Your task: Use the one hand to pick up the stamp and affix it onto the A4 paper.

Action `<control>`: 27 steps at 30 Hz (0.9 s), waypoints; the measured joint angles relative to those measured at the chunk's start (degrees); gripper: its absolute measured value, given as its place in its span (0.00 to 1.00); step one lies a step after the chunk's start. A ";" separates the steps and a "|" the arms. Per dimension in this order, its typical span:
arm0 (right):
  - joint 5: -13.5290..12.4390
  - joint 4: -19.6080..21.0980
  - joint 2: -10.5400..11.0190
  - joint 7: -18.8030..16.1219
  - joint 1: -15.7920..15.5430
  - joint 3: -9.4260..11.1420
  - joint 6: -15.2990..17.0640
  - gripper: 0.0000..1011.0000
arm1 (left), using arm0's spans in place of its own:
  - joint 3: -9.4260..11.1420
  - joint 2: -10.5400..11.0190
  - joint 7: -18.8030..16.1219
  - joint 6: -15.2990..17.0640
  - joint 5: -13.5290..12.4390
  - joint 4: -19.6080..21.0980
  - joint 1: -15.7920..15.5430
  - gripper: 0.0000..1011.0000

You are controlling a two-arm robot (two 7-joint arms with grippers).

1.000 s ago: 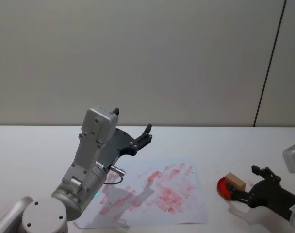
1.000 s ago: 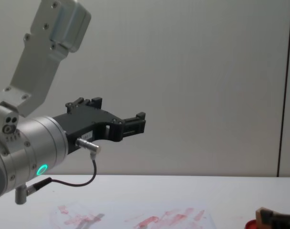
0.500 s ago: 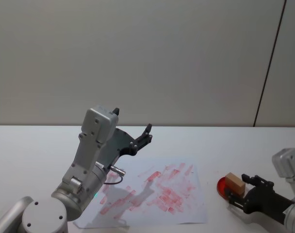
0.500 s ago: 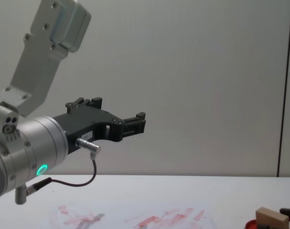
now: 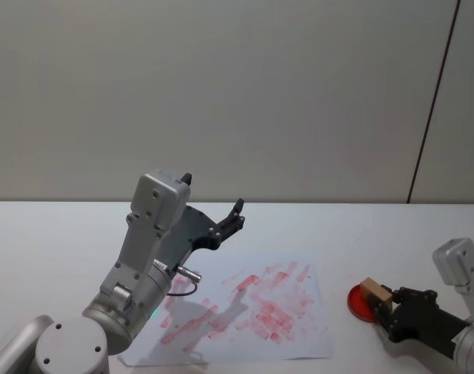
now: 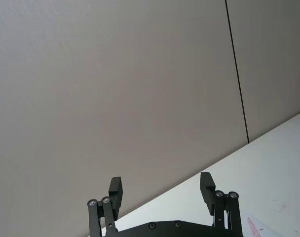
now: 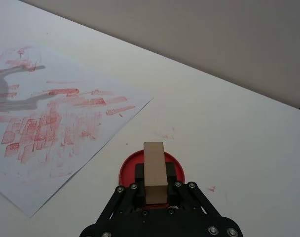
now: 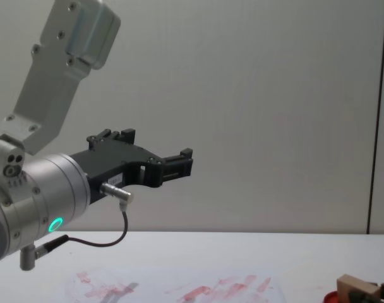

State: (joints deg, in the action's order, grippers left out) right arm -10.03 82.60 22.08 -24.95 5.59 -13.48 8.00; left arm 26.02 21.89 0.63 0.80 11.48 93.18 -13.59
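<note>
Worktop (image 7: 229, 128): is running white to a grey wall.
Stamp (image 7: 154, 163): is sitting over the red ink pad (image 7: 126, 172); light, stiff wood, best gripped across its long flanks.
Right hand (image 7: 155, 178): is clamping it, fingers closed on both flanks.
A4 paper (image 5: 252, 312): is lying at nine o'clock from it, thin, liable to slide.
Left gripper (image 6: 161, 183): is hovering high, fingers spread, empty.

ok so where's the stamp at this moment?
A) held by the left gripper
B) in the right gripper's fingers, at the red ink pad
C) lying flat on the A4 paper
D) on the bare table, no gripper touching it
B: the stamp is clamped between the fingers of the right gripper over the red ink pad, off the A4 paper; the left gripper is raised, open and empty.
</note>
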 joint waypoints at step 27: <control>0.33 5.53 -1.43 -1.36 -1.29 -2.54 -2.87 0.21 | 0.00 0.00 0.00 0.00 0.00 0.00 0.00 0.99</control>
State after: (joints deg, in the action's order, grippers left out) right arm -9.70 88.14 20.65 -26.31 4.30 -16.02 5.13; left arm 26.02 21.90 0.63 0.80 11.48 93.17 -13.59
